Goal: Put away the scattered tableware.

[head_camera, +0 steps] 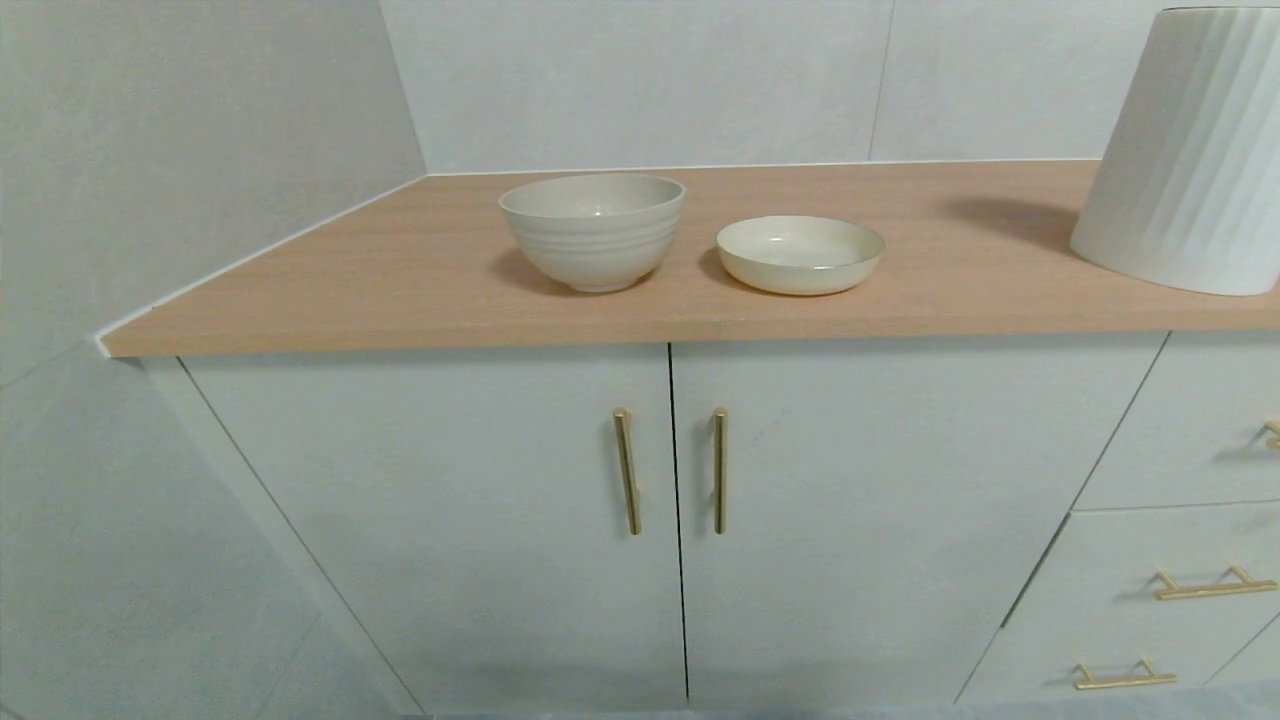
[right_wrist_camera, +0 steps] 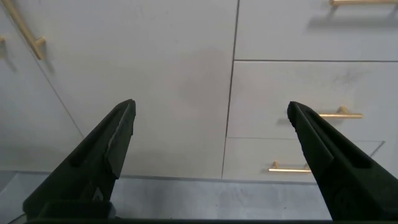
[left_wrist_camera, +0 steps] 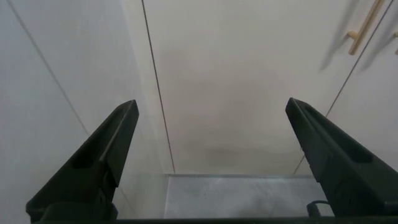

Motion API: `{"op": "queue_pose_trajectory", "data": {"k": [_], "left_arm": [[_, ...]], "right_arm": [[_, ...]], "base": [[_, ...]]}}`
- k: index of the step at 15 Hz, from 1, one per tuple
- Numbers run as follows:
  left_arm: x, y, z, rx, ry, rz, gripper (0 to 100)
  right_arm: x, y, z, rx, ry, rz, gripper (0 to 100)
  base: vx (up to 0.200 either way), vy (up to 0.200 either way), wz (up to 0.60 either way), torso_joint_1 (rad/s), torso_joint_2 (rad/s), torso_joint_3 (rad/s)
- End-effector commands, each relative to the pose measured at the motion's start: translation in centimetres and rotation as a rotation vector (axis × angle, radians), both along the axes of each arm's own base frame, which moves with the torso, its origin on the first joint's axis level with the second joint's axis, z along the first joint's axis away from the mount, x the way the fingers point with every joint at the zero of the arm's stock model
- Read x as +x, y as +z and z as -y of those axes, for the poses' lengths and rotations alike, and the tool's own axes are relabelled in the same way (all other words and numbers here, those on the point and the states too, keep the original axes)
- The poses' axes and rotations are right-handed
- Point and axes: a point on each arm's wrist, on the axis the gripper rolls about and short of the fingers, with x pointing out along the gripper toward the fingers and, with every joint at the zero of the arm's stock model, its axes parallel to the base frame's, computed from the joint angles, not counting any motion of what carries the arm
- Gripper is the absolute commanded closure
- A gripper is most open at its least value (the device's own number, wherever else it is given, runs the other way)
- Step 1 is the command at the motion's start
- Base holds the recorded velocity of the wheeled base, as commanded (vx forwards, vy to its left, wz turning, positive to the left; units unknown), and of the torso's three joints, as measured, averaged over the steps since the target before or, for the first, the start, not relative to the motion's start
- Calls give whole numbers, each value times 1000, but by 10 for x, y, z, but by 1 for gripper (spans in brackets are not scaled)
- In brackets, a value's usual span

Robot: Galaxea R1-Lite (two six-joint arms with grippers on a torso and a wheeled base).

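A deep, ribbed beige bowl point(head_camera: 594, 229) stands on the wooden countertop point(head_camera: 400, 280), left of centre. Just to its right sits a shallow cream dish point(head_camera: 800, 254), apart from the bowl. Below the counter, the double-door cabinet point(head_camera: 500, 520) is closed, with two gold bar handles point(head_camera: 627, 471) side by side at its middle. My left gripper point(left_wrist_camera: 211, 112) is open with nothing between its fingers, low down and facing the white cabinet front. My right gripper point(right_wrist_camera: 211, 112) is also open and holds nothing, facing the drawer fronts point(right_wrist_camera: 311, 93) near the floor.
A tall white ribbed container point(head_camera: 1190, 150) stands at the counter's right end. Drawers with gold handles point(head_camera: 1212, 585) lie to the right of the doors. Tiled walls close off the left side and the back.
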Motion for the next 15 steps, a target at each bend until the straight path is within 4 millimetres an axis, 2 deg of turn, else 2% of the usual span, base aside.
{"op": "queue_pose_trajectory", "data": {"k": [1, 9, 10, 11, 13, 15], "left_arm": [[0, 0, 0, -1, -1, -1, 0], [0, 0, 0, 1, -1, -1, 0], [0, 0, 0, 1, -1, -1, 0], [0, 0, 0, 1, -1, -1, 0], [0, 0, 0, 1, -1, -1, 0], [0, 0, 0, 1, -1, -1, 0]], "right_arm": [[0, 0, 0, 0, 0, -1, 0], [0, 2, 0, 1, 8, 8, 0], [-8, 30, 0, 52, 37, 94, 0], [-11, 48, -1, 111, 79, 96, 0], [-1, 63, -2, 111, 180, 6, 0], [21, 73, -4, 111, 334, -143, 0]], "base": [[0, 0, 0, 0, 0, 0], [0, 0, 0, 0, 0, 0], [0, 0, 0, 0, 0, 0], [0, 0, 0, 0, 0, 0], [0, 0, 0, 0, 0, 0], [0, 0, 0, 0, 0, 0]]}}
